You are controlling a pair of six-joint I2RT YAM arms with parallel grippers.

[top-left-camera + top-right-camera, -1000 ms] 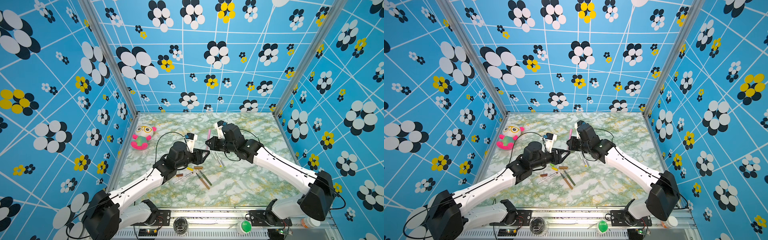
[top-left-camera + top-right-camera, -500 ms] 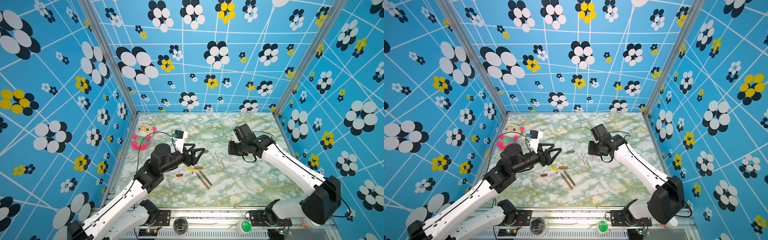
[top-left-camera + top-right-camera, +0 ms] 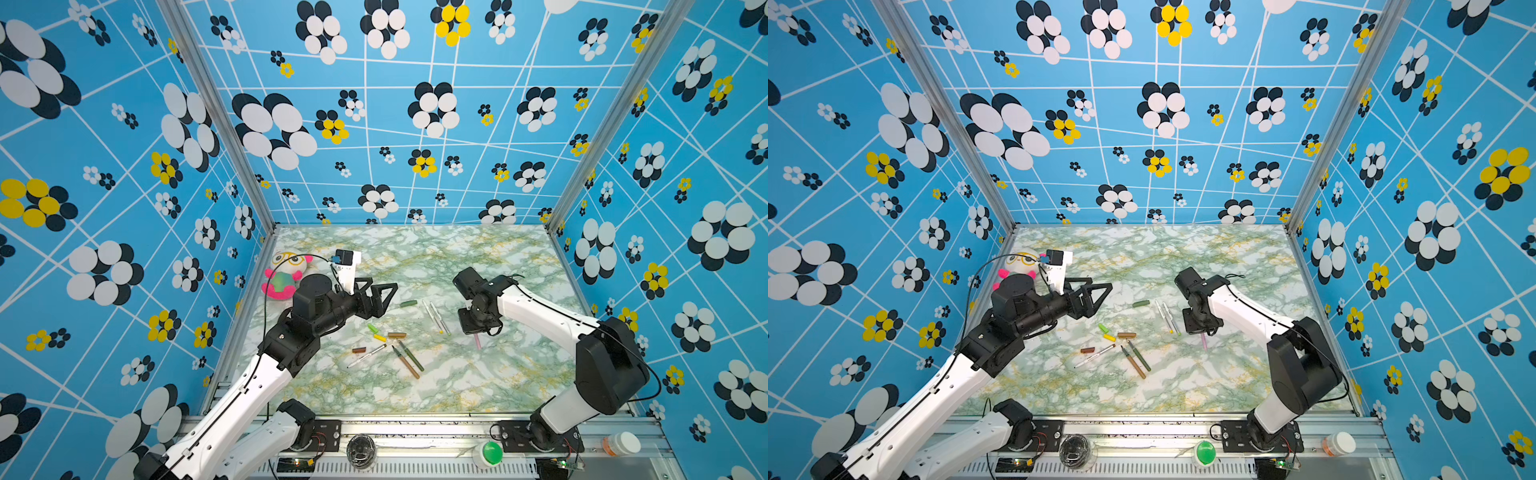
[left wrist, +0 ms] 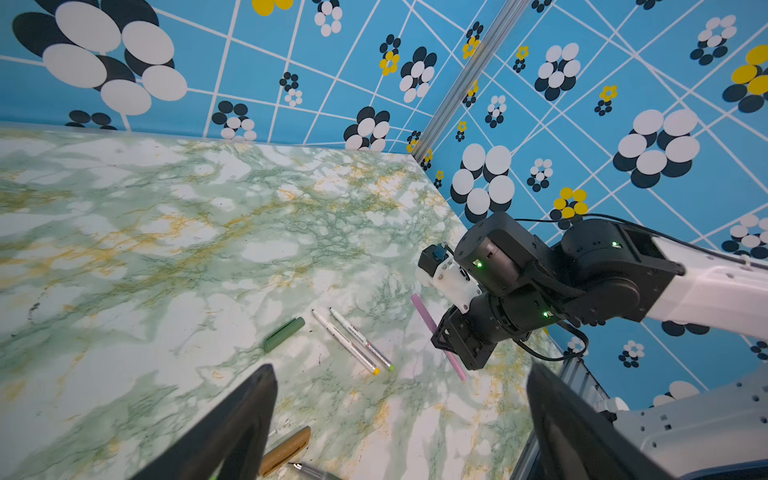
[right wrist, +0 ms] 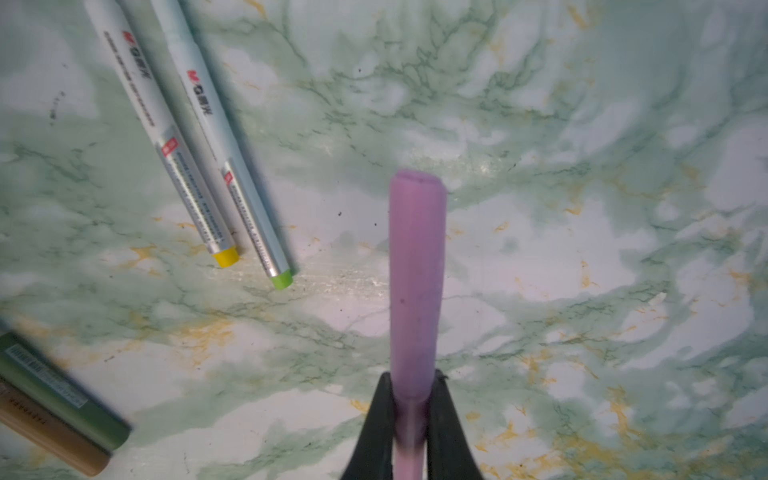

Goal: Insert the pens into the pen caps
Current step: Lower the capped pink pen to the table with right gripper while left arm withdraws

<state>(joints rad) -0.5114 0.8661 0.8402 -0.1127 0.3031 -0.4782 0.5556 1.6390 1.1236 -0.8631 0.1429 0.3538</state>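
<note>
My right gripper [image 5: 412,378] is shut on the pink pen [image 5: 417,270], which is held crosswise, roughly level over the marble table [image 3: 478,382]; in both top views the pen [image 3: 477,341] [image 3: 1204,342] sticks out below the gripper [image 3: 475,329]. My left gripper [image 3: 384,291] [image 4: 401,370] hangs open and empty above the caps. On the table lie a dark green cap [image 3: 408,304], two white pens [image 3: 434,316], light green [image 3: 372,328], yellow [image 3: 379,338], tan [image 3: 397,334] and brown [image 3: 358,350] caps, a brown-tipped white pen [image 3: 368,355], a tan pen [image 3: 407,363] and a dark green pen [image 3: 411,356].
A pink and green plush toy [image 3: 284,274] sits at the back left, behind my left arm. Blue flowered walls [image 3: 415,124] close in three sides. A green button [image 3: 490,453] and a small bottle [image 3: 621,444] stand on the front rail.
The two grippers parted from the middle. My left gripper opened wide and drew back left. My right gripper carried the pink pen to the right and brought it down toward the table.
</note>
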